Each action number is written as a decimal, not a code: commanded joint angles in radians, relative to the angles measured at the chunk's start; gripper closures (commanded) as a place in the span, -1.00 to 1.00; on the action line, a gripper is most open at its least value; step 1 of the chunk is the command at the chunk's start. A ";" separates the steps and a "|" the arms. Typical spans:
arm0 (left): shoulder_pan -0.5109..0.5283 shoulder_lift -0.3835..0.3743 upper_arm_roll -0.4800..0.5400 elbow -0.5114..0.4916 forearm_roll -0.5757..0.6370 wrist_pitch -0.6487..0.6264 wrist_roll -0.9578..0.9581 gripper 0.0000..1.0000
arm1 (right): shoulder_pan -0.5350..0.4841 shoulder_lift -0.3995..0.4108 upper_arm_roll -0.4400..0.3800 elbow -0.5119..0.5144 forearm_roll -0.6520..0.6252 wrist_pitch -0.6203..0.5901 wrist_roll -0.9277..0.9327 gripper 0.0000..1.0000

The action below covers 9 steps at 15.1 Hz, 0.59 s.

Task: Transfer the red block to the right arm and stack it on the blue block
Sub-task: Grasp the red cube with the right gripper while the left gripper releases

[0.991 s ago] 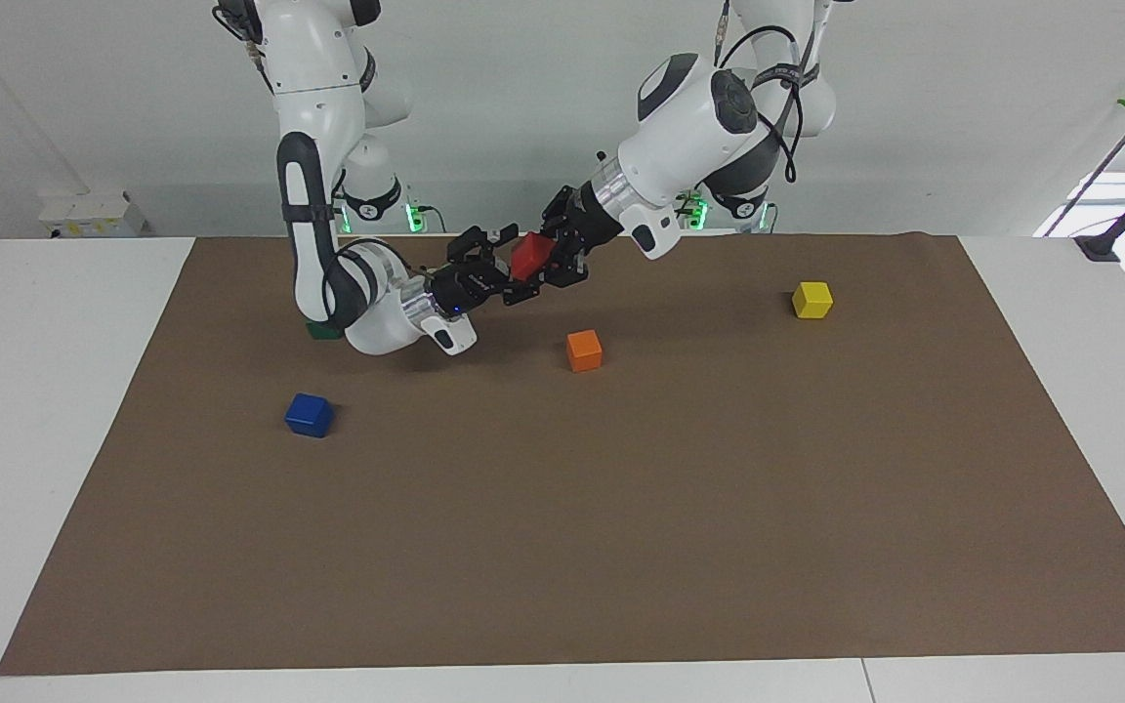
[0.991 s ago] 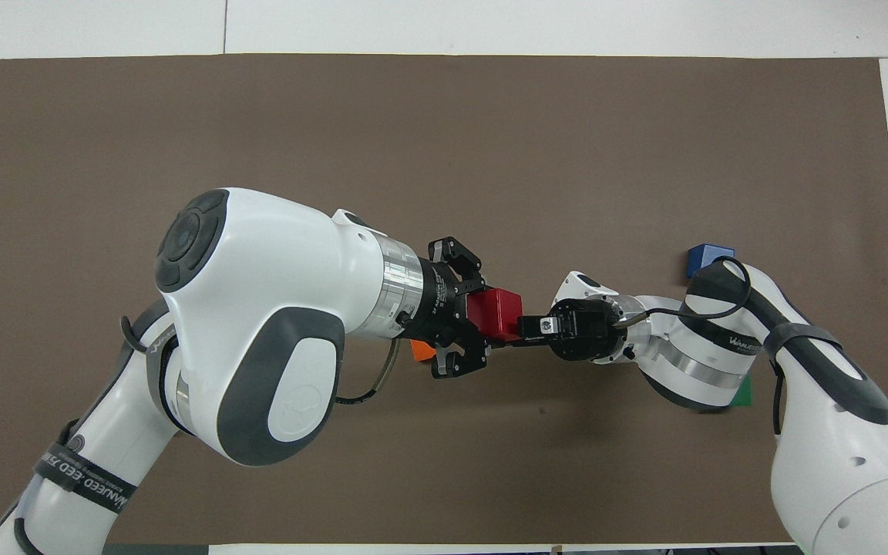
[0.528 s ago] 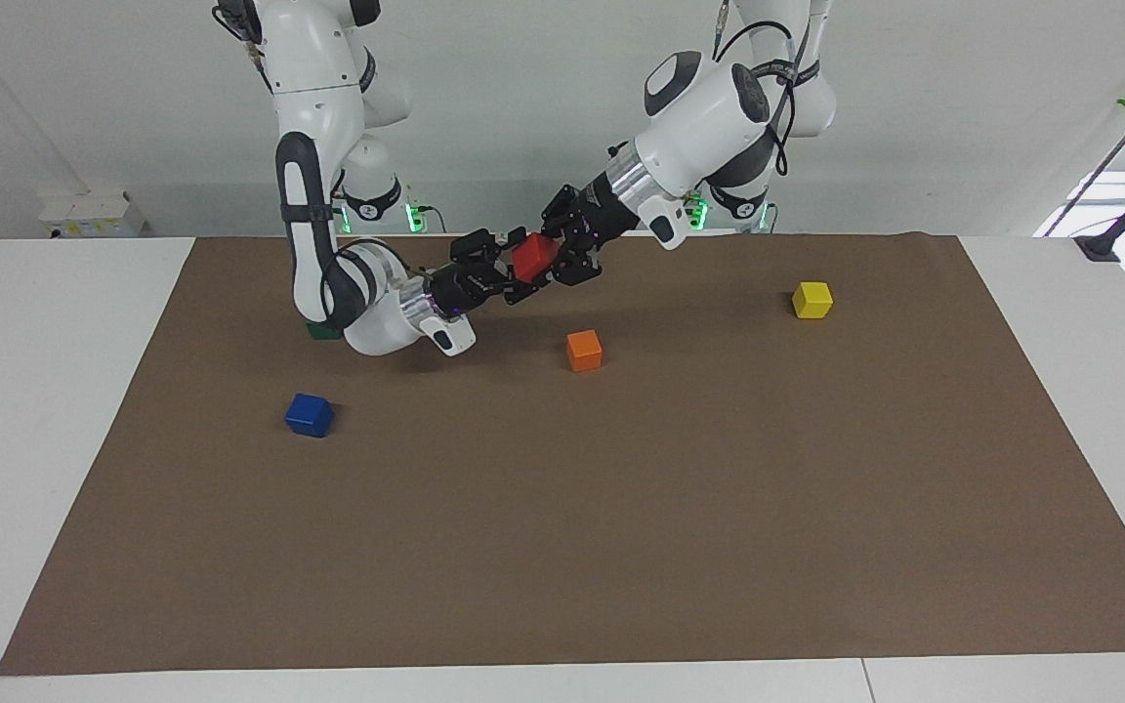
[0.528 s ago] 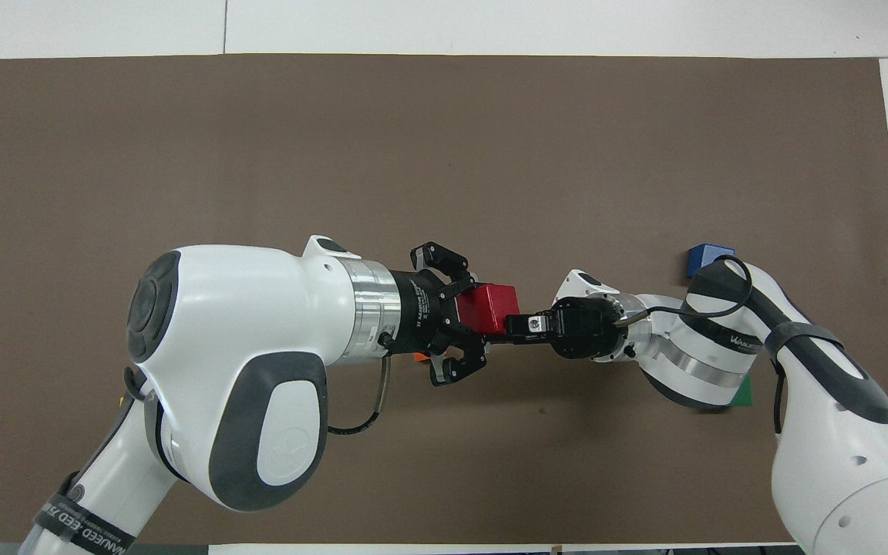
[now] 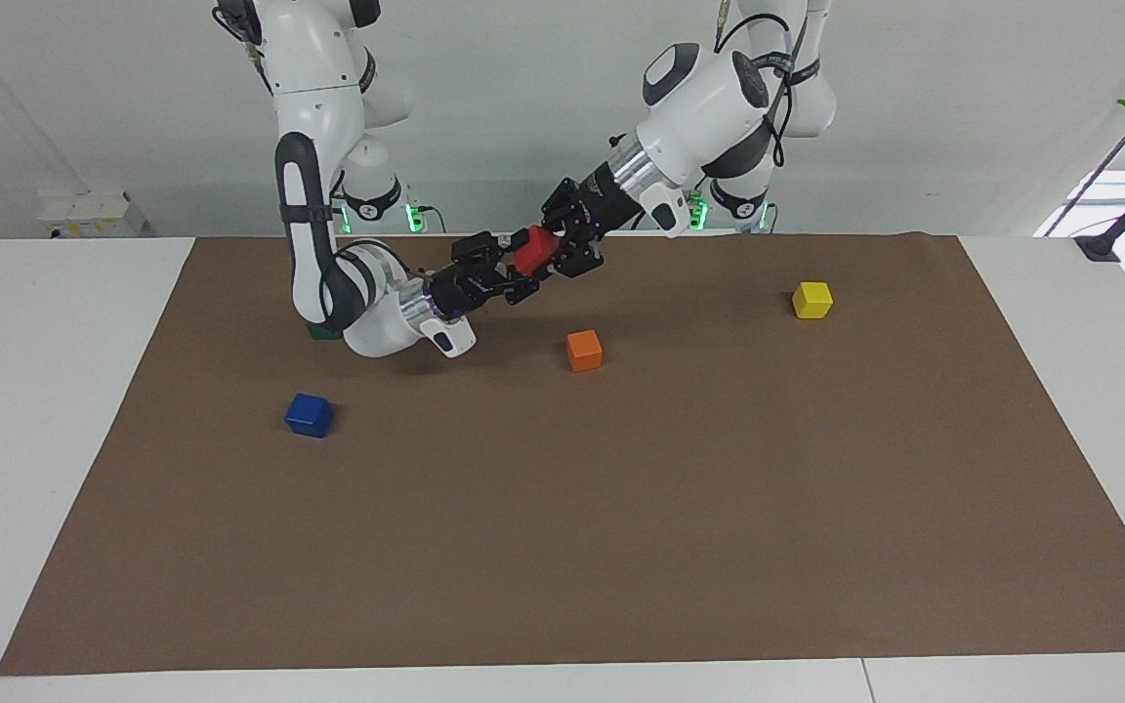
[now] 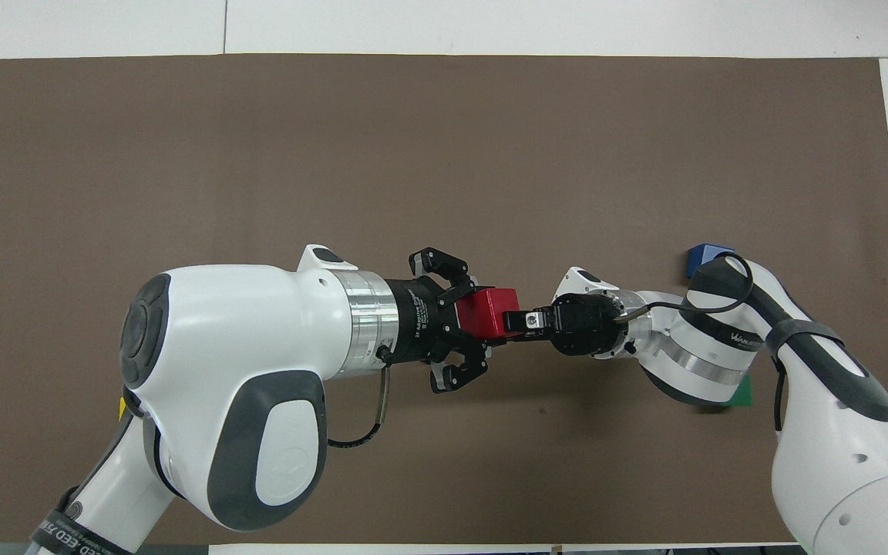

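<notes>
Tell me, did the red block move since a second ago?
Yes. In the facing view the red block has gone a little up, away from the orange block lying on the mat.

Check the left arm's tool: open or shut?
Shut. In the overhead view the left tool has its fingers shut on the red block, which the right tool is closing on in the air.

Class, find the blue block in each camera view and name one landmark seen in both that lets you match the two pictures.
Facing view: the blue block lies on the brown mat toward the right arm's end, farther from the robots than the green block.
Overhead view: the blue block shows at the right arm's elbow, partly covered.
Shared landmark: the red block, up in the air between the two grippers.
</notes>
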 commanded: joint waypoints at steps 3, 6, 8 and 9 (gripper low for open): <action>-0.031 -0.042 0.012 -0.076 -0.013 0.031 0.009 1.00 | -0.014 -0.004 -0.001 0.030 0.028 0.055 0.051 1.00; -0.031 -0.043 0.013 -0.076 -0.013 0.031 0.011 1.00 | -0.016 0.000 -0.001 0.064 0.016 0.056 0.052 1.00; -0.033 -0.042 0.013 -0.071 -0.013 0.033 -0.008 -0.65 | -0.016 0.000 -0.001 0.067 0.016 0.056 0.054 1.00; -0.039 -0.048 0.013 -0.073 -0.013 0.033 -0.014 -1.00 | -0.016 -0.002 -0.001 0.068 0.016 0.058 0.055 1.00</action>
